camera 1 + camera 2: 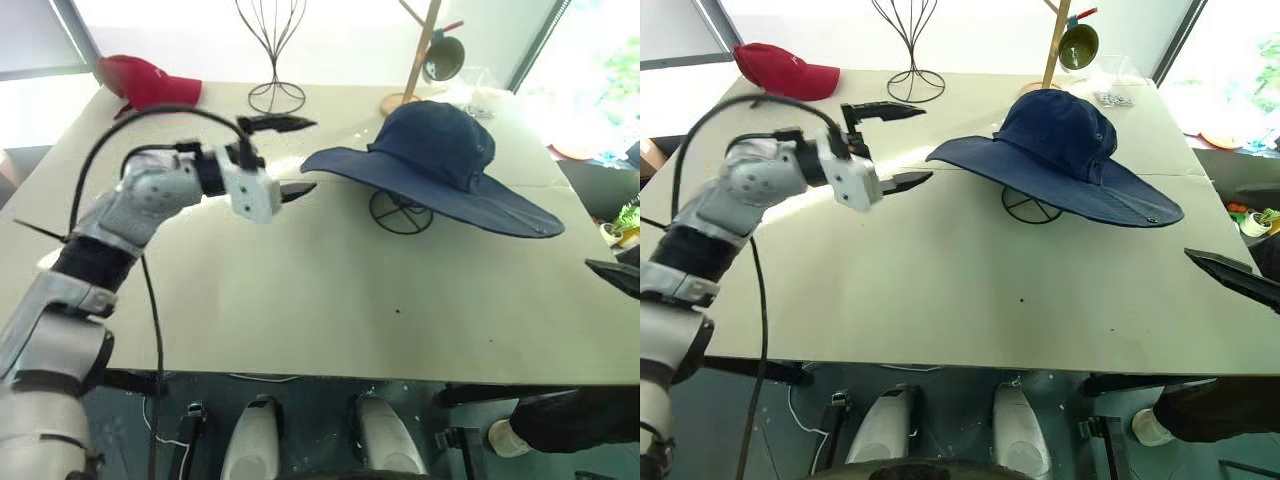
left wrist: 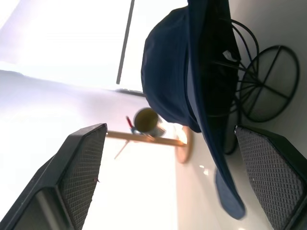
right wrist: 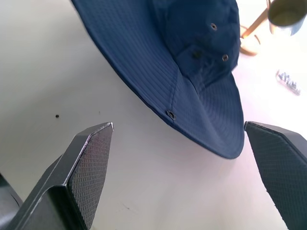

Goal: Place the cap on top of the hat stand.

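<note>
Cap (image 1: 440, 150) sits right of centre in the upper half of the head views, its navy crown resting over the hat stand (image 1: 402, 213), whose black wire ring and lower bars show beneath the wide brim on the pale tabletop (image 1: 300, 300). The brim droops toward the lower right and spreads out to the left. Just left of the brim's edge, near the middle of the frame, the left pincer (image 1: 297, 158) hangs above the tabletop with its two black fingers spread wide apart, pinching nothing and clear of the cap. At the right edge of the frame a dark fingertip of the right pincer (image 3: 177, 167) shows; in its wrist view the fingers stand wide open, empty, with the cap's brim lying beyond them. Along the far edge stand a red cap (image 1: 148, 82) at upper left, a taller wire stand (image 1: 274, 60), and a wooden pole stand (image 1: 415, 60) carrying a green cup (image 1: 443, 55).
</note>
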Robot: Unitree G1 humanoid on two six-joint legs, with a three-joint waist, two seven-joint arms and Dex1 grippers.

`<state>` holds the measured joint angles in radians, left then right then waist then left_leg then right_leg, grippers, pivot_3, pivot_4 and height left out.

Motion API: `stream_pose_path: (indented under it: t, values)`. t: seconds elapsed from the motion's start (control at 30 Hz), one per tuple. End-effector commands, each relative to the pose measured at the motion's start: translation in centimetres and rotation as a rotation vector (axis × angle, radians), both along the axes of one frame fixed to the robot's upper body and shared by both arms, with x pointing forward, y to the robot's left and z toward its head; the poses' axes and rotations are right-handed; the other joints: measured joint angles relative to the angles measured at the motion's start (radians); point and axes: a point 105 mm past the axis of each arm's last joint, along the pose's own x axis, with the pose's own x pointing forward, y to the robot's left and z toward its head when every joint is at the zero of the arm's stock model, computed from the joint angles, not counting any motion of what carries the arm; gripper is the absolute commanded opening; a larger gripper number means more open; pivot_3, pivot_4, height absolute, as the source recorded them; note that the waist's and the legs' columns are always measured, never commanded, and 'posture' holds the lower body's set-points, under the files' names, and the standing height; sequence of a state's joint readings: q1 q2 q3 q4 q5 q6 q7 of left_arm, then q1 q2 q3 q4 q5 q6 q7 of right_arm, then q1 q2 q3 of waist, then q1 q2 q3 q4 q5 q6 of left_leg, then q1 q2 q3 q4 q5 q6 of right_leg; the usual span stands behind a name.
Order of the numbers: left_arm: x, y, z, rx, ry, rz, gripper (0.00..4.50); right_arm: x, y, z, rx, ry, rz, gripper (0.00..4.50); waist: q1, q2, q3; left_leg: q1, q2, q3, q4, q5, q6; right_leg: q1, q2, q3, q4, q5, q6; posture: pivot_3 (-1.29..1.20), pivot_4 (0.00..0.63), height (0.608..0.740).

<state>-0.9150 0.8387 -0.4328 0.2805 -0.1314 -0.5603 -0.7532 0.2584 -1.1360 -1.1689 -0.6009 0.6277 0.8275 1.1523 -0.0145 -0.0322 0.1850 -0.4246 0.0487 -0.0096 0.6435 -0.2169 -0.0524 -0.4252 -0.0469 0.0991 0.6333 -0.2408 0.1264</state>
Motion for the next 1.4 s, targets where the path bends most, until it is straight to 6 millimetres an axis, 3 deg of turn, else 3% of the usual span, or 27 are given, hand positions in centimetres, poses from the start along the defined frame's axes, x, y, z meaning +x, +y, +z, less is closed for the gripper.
stream_pose_path:
  t: [0.03,0.13,0.23,0.3,0.47,0.73,0.83,1.07,1.17,1.4]
  values:
    - [-2.0,2.6,2.6,-0.083,0.464,-0.015,4.43,0.0,1.5,1.5,-0.129,-0.091,0.035,4.50,-0.004,0.000,0.000,0.000,0.000,0.000,0.000,0.000,0.000,0.000,0.000,0.000,0.000,0.000,0.000,0.00,0.150,0.739]
    - [-4.2,4.2,5.0,-0.186,0.881,-0.081,4.43,0.5,3.0,1.0,-0.236,-0.111,0.083,4.50,-0.007,0.000,0.000,0.001,0.000,0.000,0.000,0.000,0.000,0.000,0.001,0.000,0.001,-0.001,-0.001,0.00,0.150,0.739]
    - [-7.1,5.3,7.4,-0.210,1.132,-0.227,4.43,1.3,4.2,-0.5,-0.328,-0.108,0.123,4.50,-0.004,0.000,0.000,0.000,0.000,-0.001,0.002,0.000,0.001,0.000,0.000,0.000,0.001,-0.001,-0.001,0.00,0.150,0.739]
    - [-7.8,5.4,7.9,-0.200,1.169,-0.250,4.43,1.9,5.5,-1.4,-0.349,-0.125,0.164,4.50,-0.003,0.000,0.000,0.000,0.000,-0.001,0.003,0.000,0.001,0.000,0.000,0.000,0.001,-0.002,-0.001,0.00,0.150,0.739]
    - [-8.4,4.9,6.9,-0.130,1.185,-0.231,4.43,3.9,8.2,-2.9,-0.399,-0.214,0.219,4.50,-0.006,0.000,0.000,0.000,0.000,-0.001,0.003,0.000,0.001,0.000,0.000,0.000,0.001,-0.002,-0.002,0.00,0.150,0.739]
    - [-8.3,5.0,6.3,-0.095,1.159,-0.182,4.43,7.5,9.7,-5.9,-0.452,-0.319,0.174,4.50,-0.005,0.000,0.001,-0.002,0.000,0.000,0.003,0.000,0.001,-0.002,0.000,0.000,0.001,-0.002,-0.002,0.00,0.150,0.739]
    - [-8.3,5.2,6.2,-0.095,1.157,-0.170,4.50,8.4,9.7,-6.6,-0.466,-0.342,0.148,3.65,-0.005,0.000,0.001,-0.002,0.000,0.000,0.003,0.000,0.001,-0.002,0.000,0.000,0.001,-0.002,-0.002,0.00,0.150,0.739]
    - [-8.0,5.5,6.2,-0.120,1.134,-0.140,4.50,10.0,9.5,-5.9,-0.526,-0.449,0.099,0.09,-0.006,0.000,0.001,-0.002,0.000,0.000,0.004,0.000,0.001,-0.002,0.000,0.000,0.001,-0.002,-0.002,0.00,0.150,0.739]
    - [-7.8,5.6,6.4,-0.132,1.128,-0.136,4.50,10.2,9.3,-6.1,-0.601,-0.477,0.108,0.03,-0.006,0.000,0.001,-0.002,0.000,0.000,0.003,-0.001,0.001,-0.002,0.001,0.000,0.001,-0.002,-0.002,0.00,0.150,0.739]
    - [-7.7,5.6,6.3,-0.132,1.118,-0.131,4.50,10.0,10.2,-9.4,-0.776,-0.524,0.208,0.03,-0.006,0.000,0.001,-0.002,0.000,0.000,0.004,-0.001,0.001,-0.002,0.001,0.000,0.001,-0.002,-0.002,0.00,0.150,0.739]
